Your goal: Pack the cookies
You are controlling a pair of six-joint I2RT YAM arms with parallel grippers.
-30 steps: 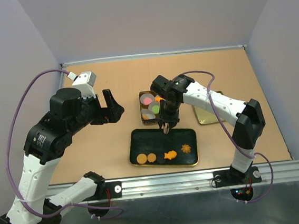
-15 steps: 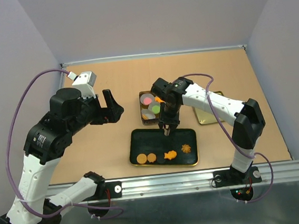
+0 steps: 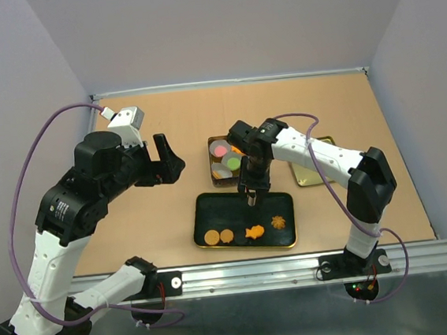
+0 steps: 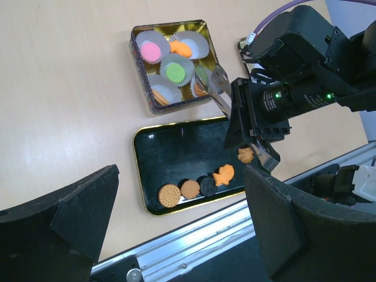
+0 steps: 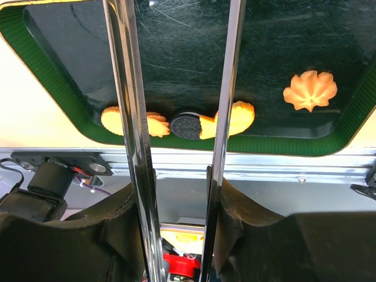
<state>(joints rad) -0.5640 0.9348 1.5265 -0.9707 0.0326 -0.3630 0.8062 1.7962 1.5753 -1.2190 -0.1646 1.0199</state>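
The right arm's 2 long metal fingers hang tips-down over the back half of a shallow black tray with a gold rim. They are parted by a moderate gap, with nothing between them.

4 of the cookies lie in a row along the tray's near edge: a tan ribbed round, a brown round, a dark round and an orange fish shape, each touching or just beside the next. An orange swirl-shaped cookie sits apart, to their right.

Just behind the tray stands a square gold tin filled with white frilled paper cups. These hold a pink round cookie, a green round cookie and some orange pieces. A flat gold lid lies right of the tin, partly under the right arm.

The left arm's 2 black fingers are raised left of the tin, spread wide and empty, above the tan tabletop.
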